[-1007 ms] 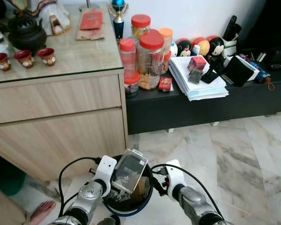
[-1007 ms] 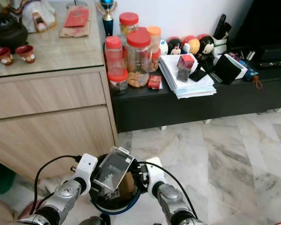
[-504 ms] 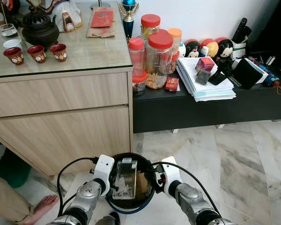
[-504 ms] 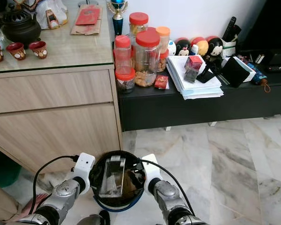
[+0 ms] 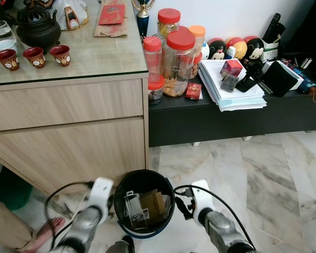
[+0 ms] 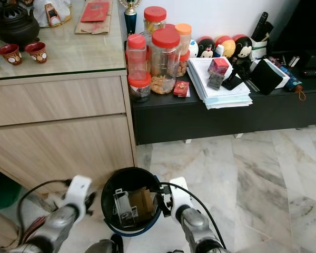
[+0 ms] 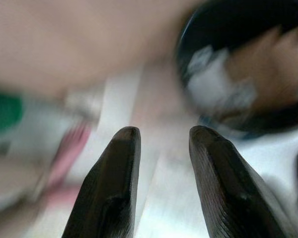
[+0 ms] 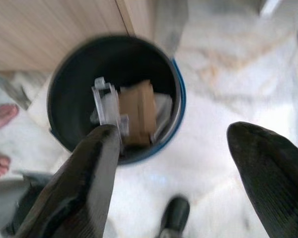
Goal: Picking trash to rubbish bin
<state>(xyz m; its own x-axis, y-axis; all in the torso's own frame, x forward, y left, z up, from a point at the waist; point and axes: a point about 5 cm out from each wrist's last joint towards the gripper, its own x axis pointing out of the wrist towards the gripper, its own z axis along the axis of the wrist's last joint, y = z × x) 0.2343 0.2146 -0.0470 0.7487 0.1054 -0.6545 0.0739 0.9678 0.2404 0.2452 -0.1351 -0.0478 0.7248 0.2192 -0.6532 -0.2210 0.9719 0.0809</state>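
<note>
The clear plastic box sits inside my black rubbish bin, leaning against brown cardboard at its three o'clock. My left gripper hangs at the bin's nine o'clock, fingers parted with nothing between them, over what looks like pale floor, though that view is badly blurred. My right gripper hovers at the bin's three o'clock, fingers spread wide, empty. A person's bare foot rests on the marble floor at the bin's eight o'clock.
</note>
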